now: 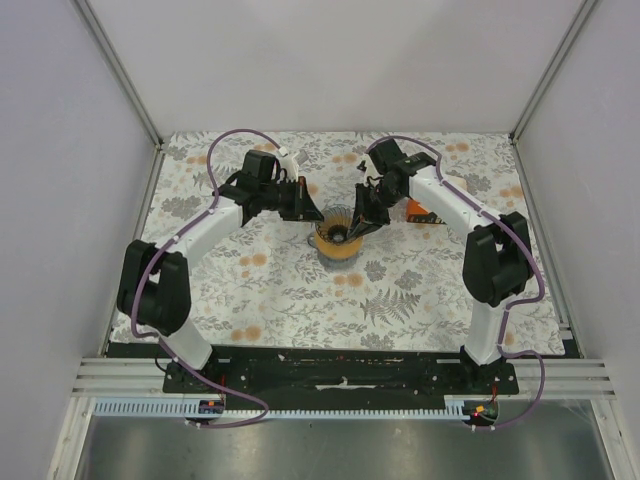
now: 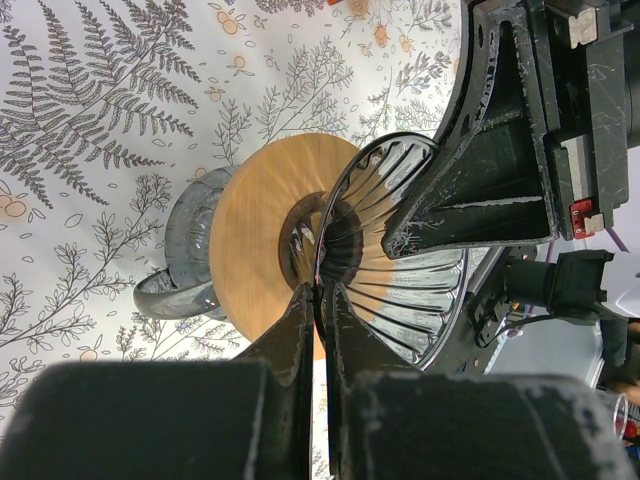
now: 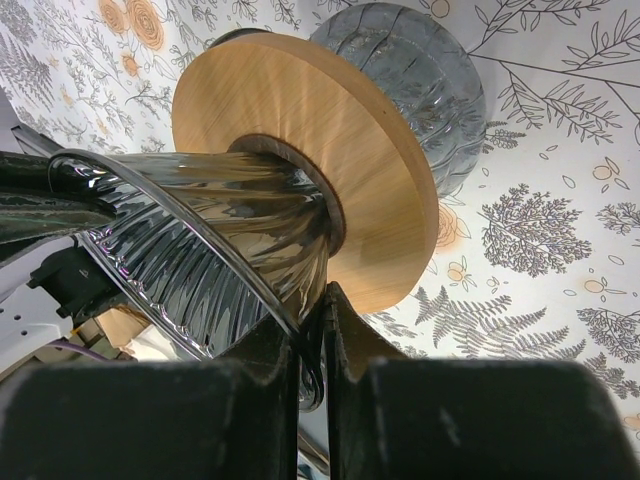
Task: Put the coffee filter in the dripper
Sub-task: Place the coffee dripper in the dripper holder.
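Pinching dripper (image 2: 392,292) rim with left gripper (image 2: 320,293), closed tight. Pinching opposite side with right gripper (image 3: 318,303), nearly closed. Seated in wooden ring (image 2: 250,220) over glass cup (image 2: 190,237).

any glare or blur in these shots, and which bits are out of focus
Left wrist view: the jaws at the bottom edge are soft, dark blurs, while the dripper and tablecloth are sharp. Right wrist view: bright streaks of glare run along the dripper's ribs, the near jaws blurred too. Top view: even light, faint shadows, the dripper small at centre.
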You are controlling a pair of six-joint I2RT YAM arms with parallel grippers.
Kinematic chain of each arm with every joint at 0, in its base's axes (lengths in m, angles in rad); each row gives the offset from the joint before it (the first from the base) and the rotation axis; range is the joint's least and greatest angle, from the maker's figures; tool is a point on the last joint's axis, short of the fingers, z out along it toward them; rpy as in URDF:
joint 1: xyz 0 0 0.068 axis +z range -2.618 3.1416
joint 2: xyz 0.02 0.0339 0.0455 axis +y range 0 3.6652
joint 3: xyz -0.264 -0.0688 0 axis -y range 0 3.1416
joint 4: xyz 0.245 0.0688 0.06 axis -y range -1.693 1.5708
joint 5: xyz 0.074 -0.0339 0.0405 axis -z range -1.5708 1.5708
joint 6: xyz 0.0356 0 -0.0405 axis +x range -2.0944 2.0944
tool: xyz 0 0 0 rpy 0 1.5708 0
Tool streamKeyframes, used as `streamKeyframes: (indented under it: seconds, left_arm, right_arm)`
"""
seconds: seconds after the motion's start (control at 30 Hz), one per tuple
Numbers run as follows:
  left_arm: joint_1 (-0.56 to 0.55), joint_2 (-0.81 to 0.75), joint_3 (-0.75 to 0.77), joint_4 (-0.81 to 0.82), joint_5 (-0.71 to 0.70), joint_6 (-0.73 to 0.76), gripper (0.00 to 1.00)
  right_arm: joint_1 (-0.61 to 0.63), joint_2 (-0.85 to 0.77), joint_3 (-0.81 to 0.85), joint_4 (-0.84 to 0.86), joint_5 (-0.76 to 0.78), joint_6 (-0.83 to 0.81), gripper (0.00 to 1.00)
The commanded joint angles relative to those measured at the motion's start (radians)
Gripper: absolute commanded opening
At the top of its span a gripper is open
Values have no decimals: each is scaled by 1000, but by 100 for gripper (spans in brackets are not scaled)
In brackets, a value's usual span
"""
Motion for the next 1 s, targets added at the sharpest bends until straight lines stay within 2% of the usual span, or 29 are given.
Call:
streamKeyframes:
  seconds: [0.0,0.13,0.3,0.47,0.63,0.73,0.97]
  left_arm:
    - [-25,104,-69,-126,-149,105,2]
    - [-25,39,-44,-111,-155,106,2]
    - [-26,-36,-20,-94,-103,108,2]
    - [-26,-73,-1,-95,-99,117,8]
    - [-26,-76,8,-106,-83,119,12]
    - [-25,-81,23,-109,-77,120,19]
    - [-25,-84,72,-126,-66,143,45]
  right_arm:
    - [32,43,-52,47,6,-48,0]
    - [32,3,-9,30,15,-48,1]
    - [34,-19,38,11,26,-45,17]
    - [34,-20,69,7,26,-41,32]
    - [37,-31,91,-7,27,-45,43]
    - [38,-43,106,-18,38,-48,50]
    - [38,-49,163,-78,98,-72,62]
